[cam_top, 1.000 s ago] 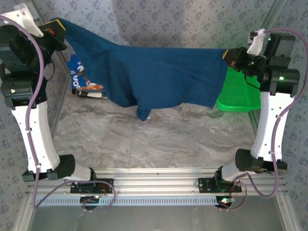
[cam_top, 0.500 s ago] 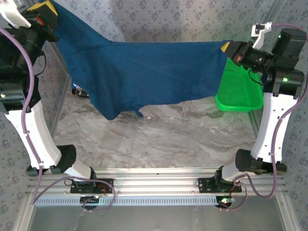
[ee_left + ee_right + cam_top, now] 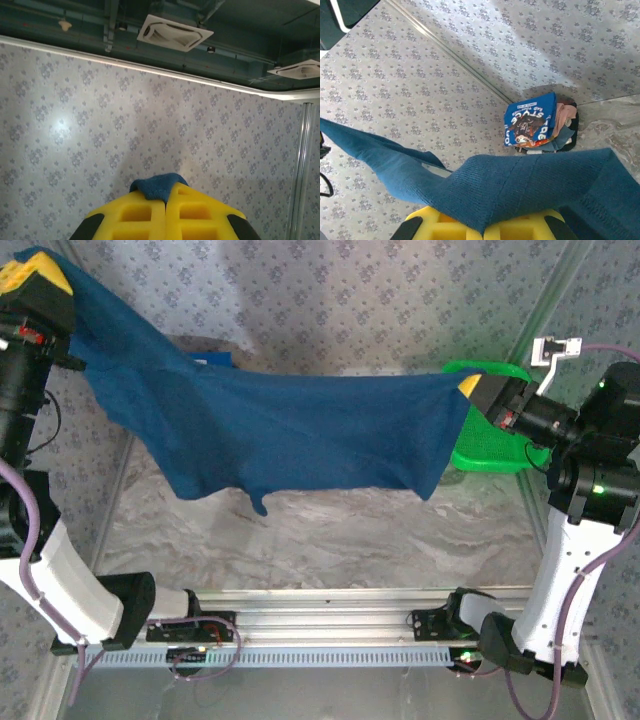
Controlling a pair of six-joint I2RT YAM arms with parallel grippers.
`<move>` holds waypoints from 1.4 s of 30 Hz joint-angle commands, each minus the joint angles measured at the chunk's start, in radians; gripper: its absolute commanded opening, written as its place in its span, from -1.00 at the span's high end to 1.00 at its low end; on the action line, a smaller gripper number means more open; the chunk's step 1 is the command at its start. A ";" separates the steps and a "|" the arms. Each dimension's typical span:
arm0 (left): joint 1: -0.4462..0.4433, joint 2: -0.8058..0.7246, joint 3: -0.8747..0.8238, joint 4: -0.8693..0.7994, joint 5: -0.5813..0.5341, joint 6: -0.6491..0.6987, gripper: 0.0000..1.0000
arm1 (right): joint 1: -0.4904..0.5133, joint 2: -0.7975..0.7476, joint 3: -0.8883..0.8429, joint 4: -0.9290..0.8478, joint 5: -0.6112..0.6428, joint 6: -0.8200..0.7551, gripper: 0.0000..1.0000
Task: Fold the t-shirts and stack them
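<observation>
I hold the dark blue t-shirt (image 3: 300,430) stretched above the table (image 3: 350,530), left gripper (image 3: 35,278) and right gripper (image 3: 468,387) each pinched tight on an edge; the folded brighter t-shirt (image 3: 532,122) lies at the table's far edge.

dark t-shirt (image 3: 300,430): is showing as soft matt knit cloth, its fine ribs and stitched hem reading clearly in the right wrist view.
brighter t-shirt (image 3: 531,120): is lying as matt cloth carrying a flat printed graphic.
left gripper (image 3: 165,196), right gripper (image 3: 482,231): are showing yellow matt moulded fingers with hollow cells.
basket (image 3: 490,452): is showing as green plastic mesh.
table (image 3: 330,540): is looking smooth, marble-patterned and faintly shiny.
rail (image 3: 330,605): is gleaming as ribbed bare metal.
arm shells (image 3: 570,570): are looking like smooth white plastic.
</observation>
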 commanded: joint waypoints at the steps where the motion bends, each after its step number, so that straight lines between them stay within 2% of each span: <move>1: 0.007 0.021 -0.030 -0.002 -0.024 0.036 1.00 | -0.008 0.003 -0.045 0.011 -0.024 0.009 1.00; 5: 0.007 0.046 -0.229 -0.026 -0.046 0.087 1.00 | -0.008 0.026 -0.140 -0.044 0.040 -0.044 1.00; 9: 0.007 0.058 -0.543 0.090 -0.096 0.111 1.00 | 0.036 0.100 -0.272 -0.067 0.157 -0.081 1.00; 14: 0.001 0.165 -0.789 0.207 -0.108 0.135 1.00 | 0.090 0.306 -0.320 -0.170 0.300 -0.301 1.00; 19: -0.042 0.369 -0.811 0.229 -0.133 0.181 1.00 | 0.099 0.564 -0.271 -0.184 0.450 -0.440 1.00; 25: -0.089 0.583 -0.749 0.214 -0.171 0.203 1.00 | 0.112 0.918 0.020 -0.319 0.607 -0.639 1.00; 29: -0.136 0.679 -0.655 0.171 -0.201 0.225 1.00 | 0.115 1.039 0.140 -0.351 0.727 -0.662 1.00; 31: -0.155 0.704 -0.633 0.161 -0.212 0.224 1.00 | 0.120 1.057 0.159 -0.344 0.767 -0.668 1.00; 35: -0.169 0.693 -0.596 0.113 -0.199 0.155 1.00 | 0.134 1.030 0.156 -0.344 0.766 -0.668 1.00; 37: -0.166 0.621 -0.623 0.114 -0.207 0.123 1.00 | 0.138 0.975 0.145 -0.350 0.744 -0.653 1.00; 42: -0.117 0.363 -0.647 0.110 -0.206 0.069 1.00 | 0.138 0.727 0.072 -0.278 0.616 -0.528 1.00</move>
